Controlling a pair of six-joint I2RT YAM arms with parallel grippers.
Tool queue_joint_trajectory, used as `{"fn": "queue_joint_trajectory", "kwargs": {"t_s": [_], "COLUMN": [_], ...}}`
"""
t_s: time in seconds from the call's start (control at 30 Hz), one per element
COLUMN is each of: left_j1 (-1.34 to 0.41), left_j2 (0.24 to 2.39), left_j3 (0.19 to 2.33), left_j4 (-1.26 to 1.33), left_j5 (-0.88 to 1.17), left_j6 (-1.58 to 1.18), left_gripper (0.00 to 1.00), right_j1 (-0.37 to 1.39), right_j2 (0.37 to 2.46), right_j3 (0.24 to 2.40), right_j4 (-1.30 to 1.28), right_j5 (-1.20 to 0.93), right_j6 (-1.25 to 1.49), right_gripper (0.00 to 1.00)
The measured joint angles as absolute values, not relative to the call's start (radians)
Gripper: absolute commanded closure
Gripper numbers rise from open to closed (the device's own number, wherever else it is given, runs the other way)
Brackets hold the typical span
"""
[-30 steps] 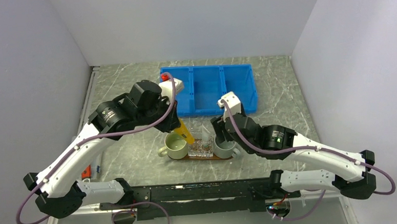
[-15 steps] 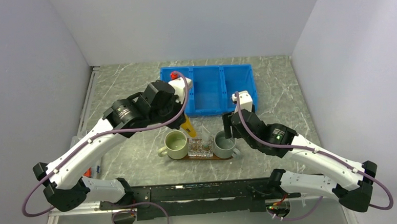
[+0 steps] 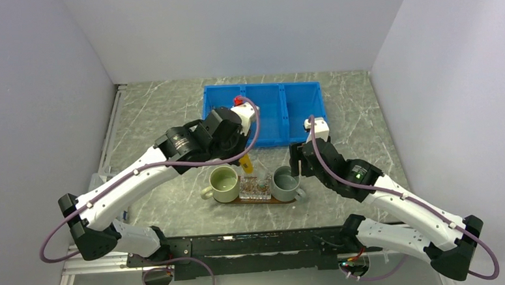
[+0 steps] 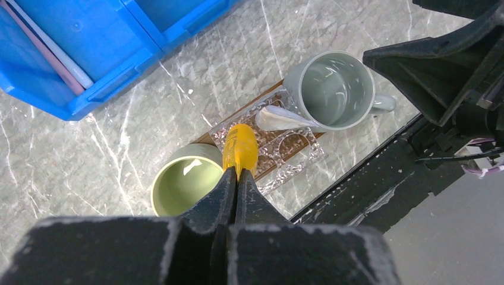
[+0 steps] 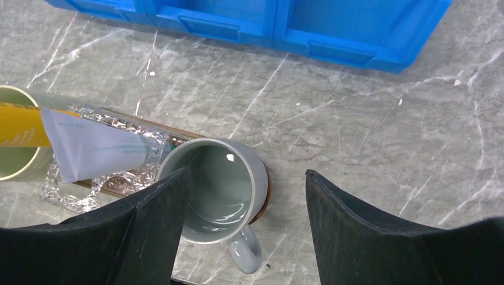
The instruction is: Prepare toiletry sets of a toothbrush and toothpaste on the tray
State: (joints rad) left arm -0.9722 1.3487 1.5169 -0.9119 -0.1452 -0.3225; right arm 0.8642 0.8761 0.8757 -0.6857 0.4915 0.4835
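Note:
My left gripper (image 4: 236, 172) is shut on the yellow toothpaste tube (image 4: 239, 148), which hangs over the clear holder (image 4: 267, 142) between the two mugs; from above, the tube (image 3: 246, 162) shows just behind the holder. A white tube (image 5: 95, 148) leans in that holder. The holder and both mugs stand on the dark-brown tray (image 3: 266, 200). My right gripper (image 5: 245, 175) is open above the grey mug (image 5: 220, 190), holding nothing. A pinkish toothbrush (image 4: 44, 50) and a pale one (image 4: 66, 61) lie in the blue bin (image 4: 113, 44).
The green mug (image 3: 224, 183) stands at the tray's left end and the grey mug (image 3: 283, 183) at its right end. The blue three-compartment bin (image 3: 264, 112) sits behind the tray. Side walls close in the table left and right.
My left arm has carried the yellow tube to the right, toward the holder. My right gripper has drawn back to the right, away from the holder, and stays open.

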Motion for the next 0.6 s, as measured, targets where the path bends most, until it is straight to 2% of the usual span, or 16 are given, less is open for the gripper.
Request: {"fn": "queue_joint_trajectory", "kwargs": {"t_s": [0.6], "left_j1": [-0.988], "left_j2": [1.385], "left_j3": [1.460], "left_j4": [-0.875], "left_j5": [-0.163], "left_j6": [-0.316], "left_gripper": [1.00], "right_j1": [0.836], "right_j2": [0.869], "right_j3": [0.855], "right_j4": [-0.655], "right_j5": [0.442], "right_j6": [0.483], "right_gripper": [0.27]}}
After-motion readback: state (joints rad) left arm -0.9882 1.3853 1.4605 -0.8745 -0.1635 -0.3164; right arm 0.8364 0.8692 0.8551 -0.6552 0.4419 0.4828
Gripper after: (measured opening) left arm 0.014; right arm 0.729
